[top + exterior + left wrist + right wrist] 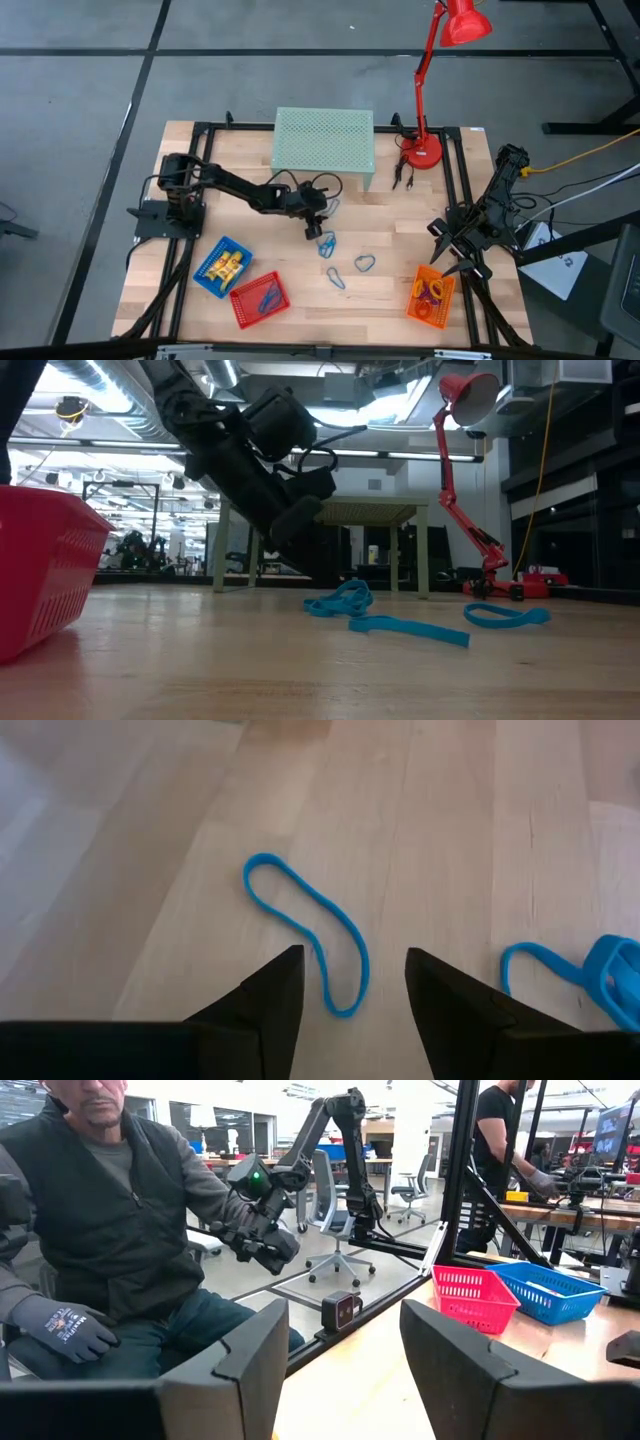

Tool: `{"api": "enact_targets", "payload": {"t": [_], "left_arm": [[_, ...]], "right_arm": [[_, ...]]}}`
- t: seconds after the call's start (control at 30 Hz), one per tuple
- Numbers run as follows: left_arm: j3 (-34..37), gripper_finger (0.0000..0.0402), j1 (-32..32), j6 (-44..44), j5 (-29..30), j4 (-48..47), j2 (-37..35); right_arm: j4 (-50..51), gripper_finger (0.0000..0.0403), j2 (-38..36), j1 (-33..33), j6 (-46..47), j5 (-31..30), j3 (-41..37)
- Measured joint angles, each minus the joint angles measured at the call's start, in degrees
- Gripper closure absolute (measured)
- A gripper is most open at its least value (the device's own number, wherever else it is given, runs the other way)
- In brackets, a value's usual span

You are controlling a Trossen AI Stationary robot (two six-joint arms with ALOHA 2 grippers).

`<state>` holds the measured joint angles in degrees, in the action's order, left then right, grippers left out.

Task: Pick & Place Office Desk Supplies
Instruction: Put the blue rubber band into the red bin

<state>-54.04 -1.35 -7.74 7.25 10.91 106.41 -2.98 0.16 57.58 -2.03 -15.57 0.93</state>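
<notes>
Several blue clip-like loops lie flat on the wooden table: a tangled bunch (327,245), one loop (364,263) and another (336,280). My left gripper (316,229) hovers low at the bunch's far side, open. In the left wrist view one blue loop (310,935) lies on the wood just ahead of the gap between its fingers (270,995), untouched, with the bunch (605,978) off to one side. My right gripper (447,250) waits open at the table's right, holding nothing.
A blue basket (222,265) with yellow pieces and a red basket (260,298) with blue loops stand near left. An orange basket (430,295) with rings stands near right. A green mesh stand (324,140) and a red lamp (425,150) are at the back. A seated person (110,1210) is beyond the table.
</notes>
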Motion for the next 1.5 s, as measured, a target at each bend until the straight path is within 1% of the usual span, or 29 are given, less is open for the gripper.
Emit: {"api": "enact_targets", "payload": {"t": [0.33, 0.43, 0.67, 0.8, 0.9, 1.03, 1.07, 1.23, 1.27, 1.33, 1.37, 1.5], "left_arm": [[0.07, 0.0228, 0.07, -1.08, -0.34, -1.64, 0.72], [-0.11, 0.0228, 0.07, -1.93, -0.98, -0.3, 1.77], [-0.17, 0.0235, 0.43, -2.31, 0.12, 2.55, 5.27], [-0.2, 0.0269, 0.46, -1.25, -0.88, 2.58, 5.55], [-0.21, 0.0313, 0.48, -0.16, -2.66, 2.76, 5.62], [-0.17, 0.0381, 0.64, -0.07, -5.76, 3.01, 5.66], [-0.17, 0.039, 0.64, -0.09, -6.0, 2.9, 5.66], [-0.02, 0.0396, 0.55, 0.03, -9.25, 3.06, 4.28], [0.1, 0.0398, 0.38, 0.01, -10.66, 2.94, 3.45], [0.31, 0.0399, -0.38, 0.02, -14.1, 2.97, 1.69], [0.28, 0.0399, -0.81, 0.02, -14.82, 3.67, 0.54], [0.09, 0.0399, -3.07, 1.14, -15.48, 4.63, -5.66]], "right_arm": [[0.01, 0.0208, 0.0, 0.01, 0.0, 0.0, 0.0], [0.01, 0.0208, 0.0, 0.02, 0.01, 0.0, 0.0], [0.02, 0.0208, 0.0, 0.01, -0.01, 0.0, 0.0], [0.02, 0.0208, 0.0, 0.02, 0.0, 0.0, 0.0], [0.0, 0.0208, 0.0, 0.02, 0.0, 0.0, 0.0], [0.01, 0.0208, 0.0, 0.01, -0.01, 0.0, 0.0], [0.0, 0.0208, 0.0, 0.0, -0.01, 0.0, 0.0], [0.02, 0.0208, 0.0, 0.01, -0.01, 0.0, 0.0], [0.02, 0.0208, 0.0, 0.01, 0.0, 0.0, 0.0], [0.0, 0.0208, 0.0, 0.01, 0.0, 0.0, 0.0], [0.02, 0.0208, 0.0, 0.01, -0.01, 0.0, 0.0], [0.02, 0.0208, 0.0, 0.01, -0.01, 0.0, 0.0]]}}
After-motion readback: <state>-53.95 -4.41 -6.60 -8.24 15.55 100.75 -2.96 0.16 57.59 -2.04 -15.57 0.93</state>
